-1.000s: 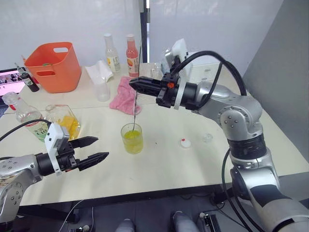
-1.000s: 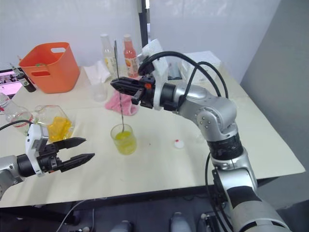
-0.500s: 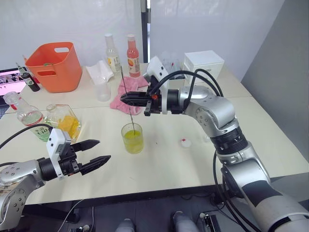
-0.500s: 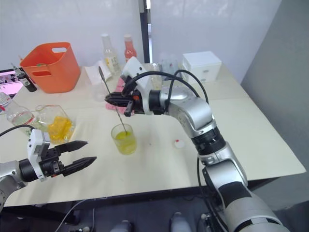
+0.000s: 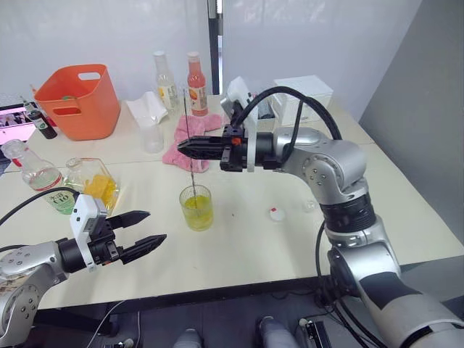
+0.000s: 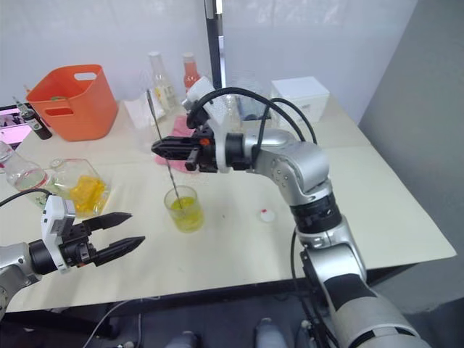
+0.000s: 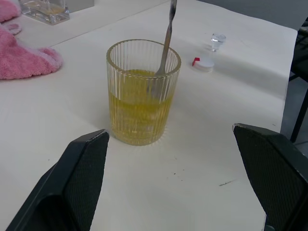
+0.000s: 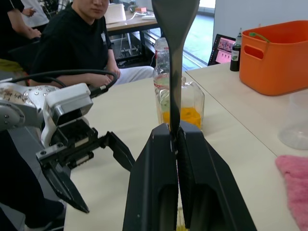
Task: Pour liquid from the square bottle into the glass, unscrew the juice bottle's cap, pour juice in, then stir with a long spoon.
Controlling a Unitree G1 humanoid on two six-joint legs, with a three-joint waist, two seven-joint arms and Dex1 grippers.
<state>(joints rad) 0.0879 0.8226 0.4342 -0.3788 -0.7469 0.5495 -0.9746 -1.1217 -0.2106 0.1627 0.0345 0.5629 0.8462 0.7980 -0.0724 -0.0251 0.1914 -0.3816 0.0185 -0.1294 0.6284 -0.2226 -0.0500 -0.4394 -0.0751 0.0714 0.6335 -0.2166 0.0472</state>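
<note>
The ribbed glass (image 5: pixel 196 208) stands mid-table, about two-thirds full of yellow liquid. My right gripper (image 5: pixel 187 145) hovers above it, shut on the stem of the long spoon (image 5: pixel 190 170), whose bowl dips into the glass. In the left wrist view the spoon (image 7: pixel 166 41) leans against the rim of the glass (image 7: pixel 142 96). My left gripper (image 5: pixel 145 229) is open, empty, low over the table to the glass's left. The square bottle (image 5: pixel 98 185) with orange liquid and the juice bottle (image 5: pixel 45 181) stand at the far left. The white cap (image 5: pixel 276 213) lies right of the glass.
An orange basket (image 5: pixel 80 98), two bottles (image 5: pixel 167 80), a plain clear cup (image 5: pixel 152 135), a tissue and a pink cloth (image 5: pixel 194 134) sit behind the glass. A white box (image 5: pixel 304 90) is at the back right. A person (image 8: pixel 82 43) sits beyond the table.
My right gripper has shifted left and lower over the glass, swinging the spoon's stem while its bowl stays inside. The left gripper has barely moved.
</note>
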